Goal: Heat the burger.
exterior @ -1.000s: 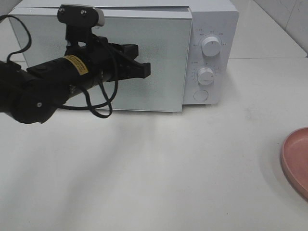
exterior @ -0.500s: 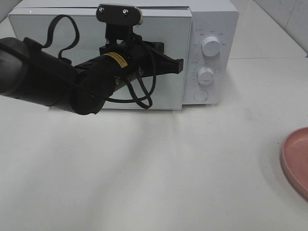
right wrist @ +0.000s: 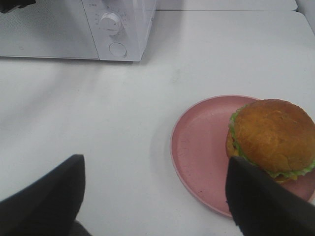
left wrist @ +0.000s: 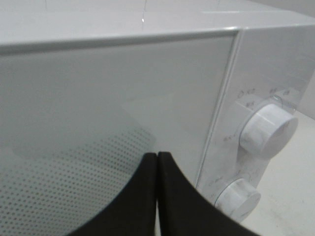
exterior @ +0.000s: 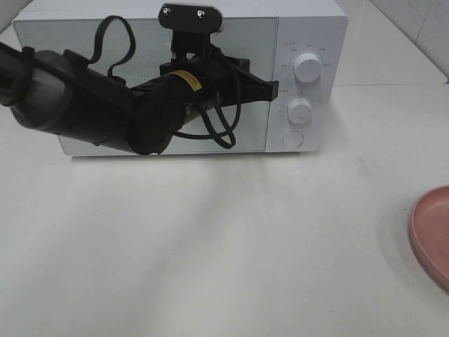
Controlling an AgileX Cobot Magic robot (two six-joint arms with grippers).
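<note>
White table [exterior: 231,253], big and mostly bare. White microwave [exterior: 309,28] at the back of it, door [exterior: 105,42] flush with the body, looks closed. Two knobs [exterior: 307,67] stacked on the panel at the microwave's right, round button [exterior: 292,139] under them. Left arm [exterior: 84,116] black, lies across the door front; left gripper [exterior: 270,90] with fingers pressed together, nothing between them, tip at the door's right edge beside the knobs. In the left wrist view the closed fingers [left wrist: 147,196] sit right at the door glass. Pink plate [right wrist: 202,152] on the table well to the right of the microwave, burger [right wrist: 270,140] on the plate's far side. Right gripper [right wrist: 155,196] fingers wide apart, holding nothing, hovering near the plate.
</note>
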